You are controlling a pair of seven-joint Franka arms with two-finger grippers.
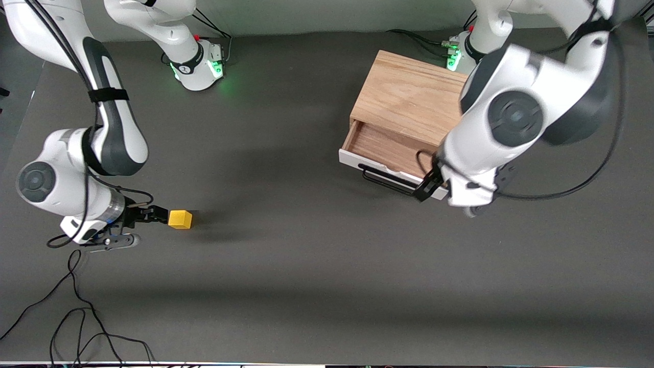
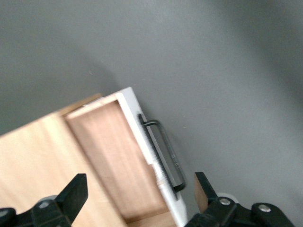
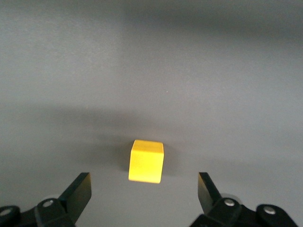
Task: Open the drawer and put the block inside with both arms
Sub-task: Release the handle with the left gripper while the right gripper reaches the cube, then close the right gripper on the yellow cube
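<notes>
Drawer partly open, left gripper spread wide over its handle; right gripper, fingers wide, above the block on the table, judged ready to descend and close.

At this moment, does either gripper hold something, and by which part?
Nothing is held. The right gripper is open above the block, fingers clear of it. The left gripper is open over the drawer and handle.

The block sits on the table, apparently untouched below spread jaws.
</notes>
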